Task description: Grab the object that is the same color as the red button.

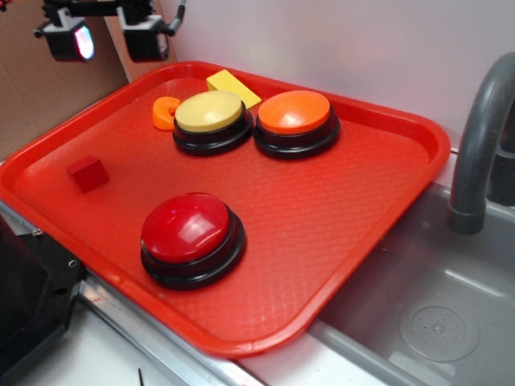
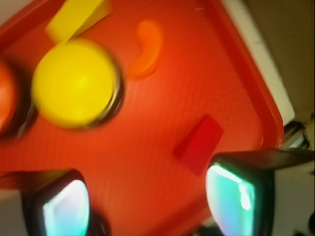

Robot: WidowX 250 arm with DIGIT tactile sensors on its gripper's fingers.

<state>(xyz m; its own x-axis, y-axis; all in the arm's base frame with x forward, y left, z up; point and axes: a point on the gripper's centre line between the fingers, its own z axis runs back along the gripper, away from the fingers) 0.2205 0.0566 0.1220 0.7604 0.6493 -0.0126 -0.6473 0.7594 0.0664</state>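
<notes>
No writing or brand can be read on anything in either view. A red tray (image 1: pixel 386 209) holds everything: the cube (image 1: pixel 87 173) lies alone near the tray's left edge, well apart from the buttons and flat on the tray floor. The red button (image 1: pixel 191 238) stands toward the tray's near edge, its dome glossy on a black base. Toward the far edge the yellow button (image 1: pixel 212 121) and the orange button (image 1: pixel 296 121) stand side by side, their bases just beside each other. A yellow block (image 1: pixel 233 85) lies behind the yellow button by the far rim, and a small curved orange piece (image 1: pixel 166 112) sits just left of that button. The gripper (image 1: pixel 103 36) hangs above the tray's far-left corner, its jaws apart and holding nothing. In the wrist view the cube (image 2: pixel 199 143) shows just above the right fingertip (image 2: pixel 236 196), not between the two. To the tray's right are a grey sink (image 1: pixel 418 322) and a faucet (image 1: pixel 479 145).
</notes>
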